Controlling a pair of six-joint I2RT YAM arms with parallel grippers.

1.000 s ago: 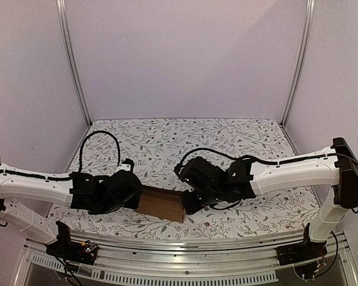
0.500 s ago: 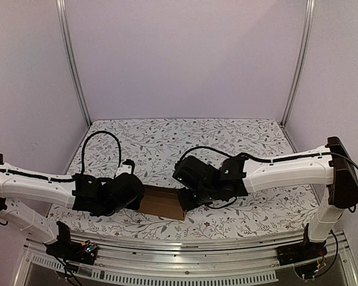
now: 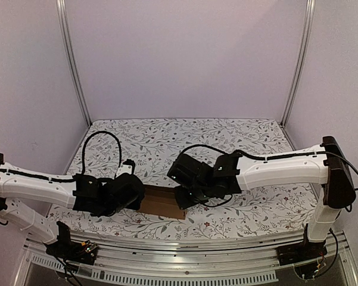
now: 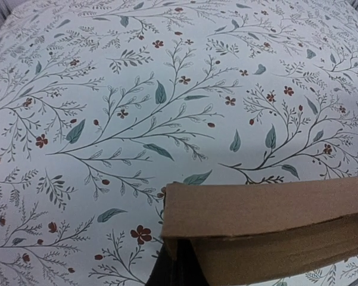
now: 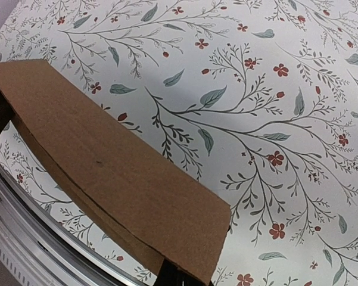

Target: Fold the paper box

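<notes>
**Box spanned from gripper to gripper**

The paper box [image 3: 162, 203] lay lengthwise between the arms, neither nearer. The left gripper [image 3: 138, 198] was pinched shut on one end and the right gripper [image 3: 184, 200] on the other, at their fingertips.

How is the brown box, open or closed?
Open. The paper box has its panels standing apart, the darker inside showing between them.

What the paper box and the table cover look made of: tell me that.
The paper box: brown cardboard, matte, uncoated-looking; its cut edge shows stacked layers. The table cover: probably printed cloth or vinyl, flat, white with leaves and red flowers; which one cannot be told.
</notes>
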